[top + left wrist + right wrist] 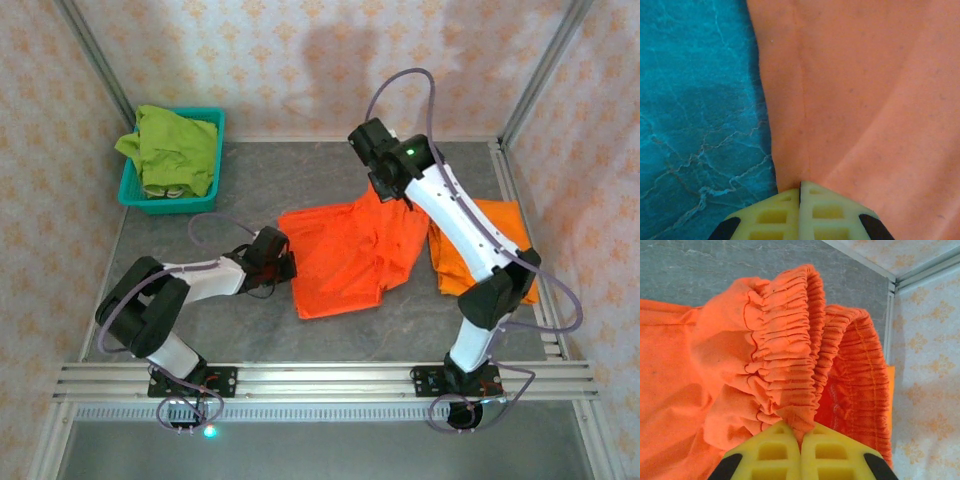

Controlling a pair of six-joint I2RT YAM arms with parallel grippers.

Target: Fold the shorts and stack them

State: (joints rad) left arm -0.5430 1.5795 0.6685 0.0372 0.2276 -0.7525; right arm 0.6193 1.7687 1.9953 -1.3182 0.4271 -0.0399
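Slippage looked the likeliest trouble: the left gripper (800, 196) was clenched on only the side edge of the spread orange shorts (345, 260), and the right gripper (801, 437) was pinched on their bunched waistband, so an uneven pull could free a corner or skew the fold. This soft matte cloth lay mid-table, its elastic waist thickly ruffled. A second orange pair (510, 225) lay just beside it, and the lime green pair (175, 145) sat heaped in the teal basket (130, 188).
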